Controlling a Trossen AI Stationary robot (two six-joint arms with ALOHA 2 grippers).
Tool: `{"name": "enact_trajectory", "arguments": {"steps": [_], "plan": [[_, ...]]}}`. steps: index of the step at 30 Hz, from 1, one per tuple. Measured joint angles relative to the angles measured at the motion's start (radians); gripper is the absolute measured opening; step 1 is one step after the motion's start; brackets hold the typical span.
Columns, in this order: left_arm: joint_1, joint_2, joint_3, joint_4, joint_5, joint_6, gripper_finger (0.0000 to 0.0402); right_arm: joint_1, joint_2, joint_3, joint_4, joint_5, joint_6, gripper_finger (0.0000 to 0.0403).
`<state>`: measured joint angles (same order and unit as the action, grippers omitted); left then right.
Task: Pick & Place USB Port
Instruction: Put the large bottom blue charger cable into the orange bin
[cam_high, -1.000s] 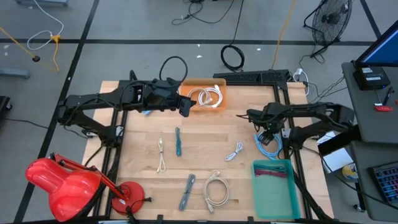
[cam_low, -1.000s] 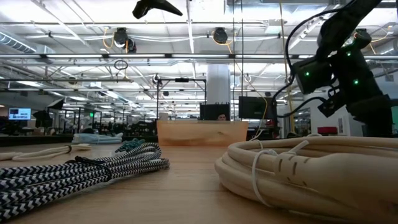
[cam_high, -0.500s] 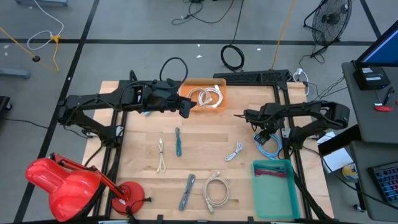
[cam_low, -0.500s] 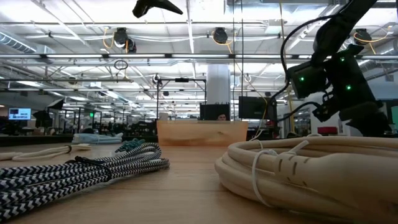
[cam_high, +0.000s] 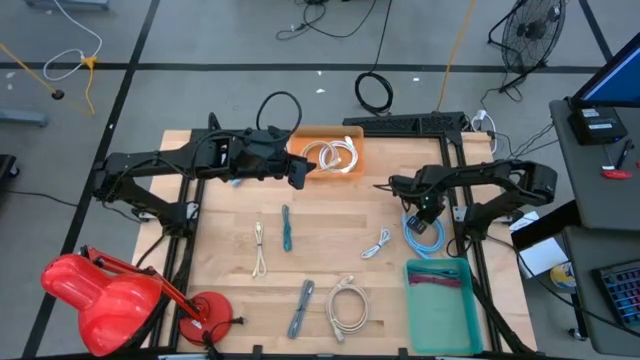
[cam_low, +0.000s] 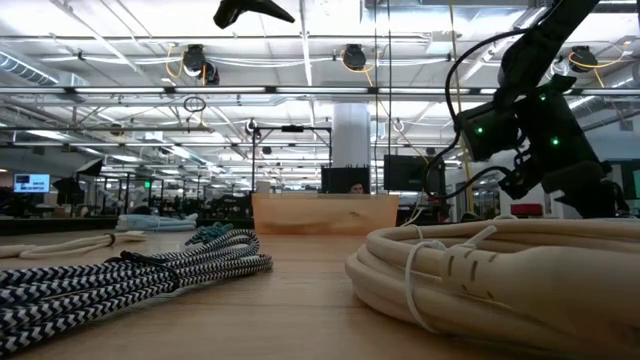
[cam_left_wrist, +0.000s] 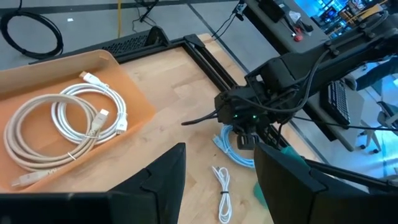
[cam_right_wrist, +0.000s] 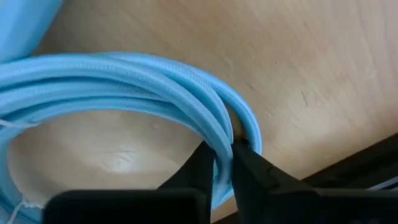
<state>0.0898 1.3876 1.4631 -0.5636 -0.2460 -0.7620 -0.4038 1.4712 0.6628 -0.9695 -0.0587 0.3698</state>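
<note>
- Right gripper (cam_right_wrist: 222, 163): your fingers pinch the light-blue cable coil (cam_right_wrist: 124, 87) on the wooden table (cam_high: 330, 210).
- Left gripper (cam_left_wrist: 217, 180): yours hangs spread beside the orange tray (cam_high: 352, 165).

We can read no text, label, brand, number or sign in any view. The monitor (cam_high: 622, 70) at three o'clock of the table (cam_high: 330, 260) shows only a blue glow, and the small screen (cam_low: 30, 183) at nine o'clock in the low view is too small for us to make out any words.
</note>
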Motion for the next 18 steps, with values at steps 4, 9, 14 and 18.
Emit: {"name": "enact_trajectory", "arguments": {"steps": [4, 9, 14, 18], "plan": [[0.000, 0.000, 0.000, 0.000, -0.031, -0.008, 0.0191, 0.000, -0.044, 0.000, 0.007, -0.011, 0.023, 0.0014], [0.001, 0.000, 0.000, 0.000, -0.062, -0.025, 0.0191, -0.014, -0.139, 0.039, 0.031, 0.003, 0.062, 0.0016], [0.009, 0.000, 0.000, -0.017, -0.079, -0.057, 0.0191, -0.029, -0.239, 0.119, -0.007, 0.003, 0.110, 0.0008], [0.024, 0.000, 0.000, -0.050, -0.080, -0.101, 0.0191, -0.034, -0.276, 0.228, 0.005, 0.001, 0.135, 0.0008]]}}
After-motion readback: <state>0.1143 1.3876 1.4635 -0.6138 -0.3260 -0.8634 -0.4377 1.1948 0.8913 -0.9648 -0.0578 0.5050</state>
